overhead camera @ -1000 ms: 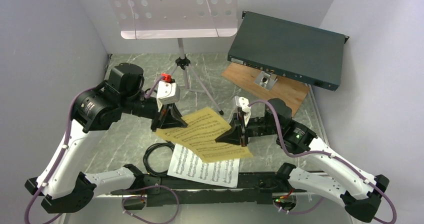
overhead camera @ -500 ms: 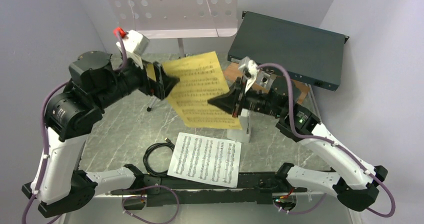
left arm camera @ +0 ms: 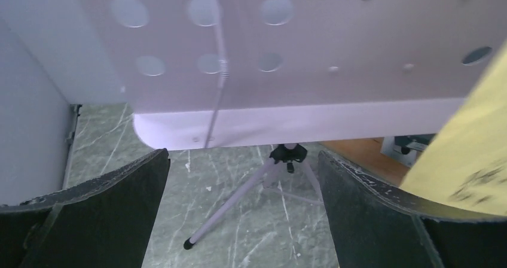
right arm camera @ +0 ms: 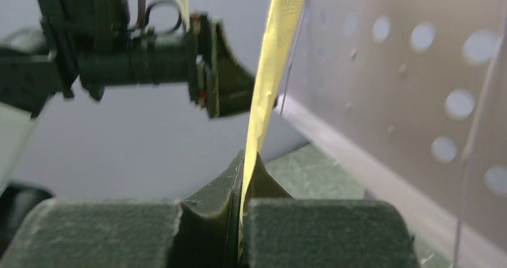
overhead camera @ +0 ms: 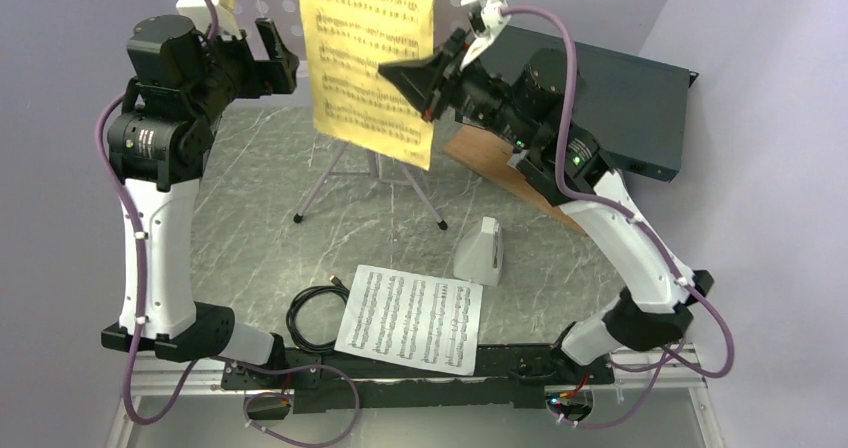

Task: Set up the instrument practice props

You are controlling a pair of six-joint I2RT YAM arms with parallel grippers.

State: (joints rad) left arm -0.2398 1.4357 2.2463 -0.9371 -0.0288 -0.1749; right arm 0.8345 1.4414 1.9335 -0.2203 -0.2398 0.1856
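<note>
A yellow sheet-music page (overhead camera: 370, 58) hangs upright in front of the pale perforated music stand (left arm camera: 299, 52), hiding most of its desk from above. My right gripper (overhead camera: 392, 73) is shut on the page, which passes edge-on between its fingers (right arm camera: 244, 160). Just left of the page, my left gripper (overhead camera: 283, 56) stands open and empty; between its fingers (left arm camera: 242, 160) I see the silver tripod (left arm camera: 239, 196). A white printed page (overhead camera: 410, 318) lies flat near the front edge. The small white metronome (overhead camera: 480, 253) stands right of centre.
A large dark-green metal box (overhead camera: 590, 78) rests tilted on a wooden board (overhead camera: 490, 153) at the back right. A coiled black cable (overhead camera: 315, 318) lies beside the white page. Pale walls close in on both sides.
Both arms have risen and carried the yellow page from lower in the air up to the stand's desk. The left gripper has let go of the page and opened wide.
</note>
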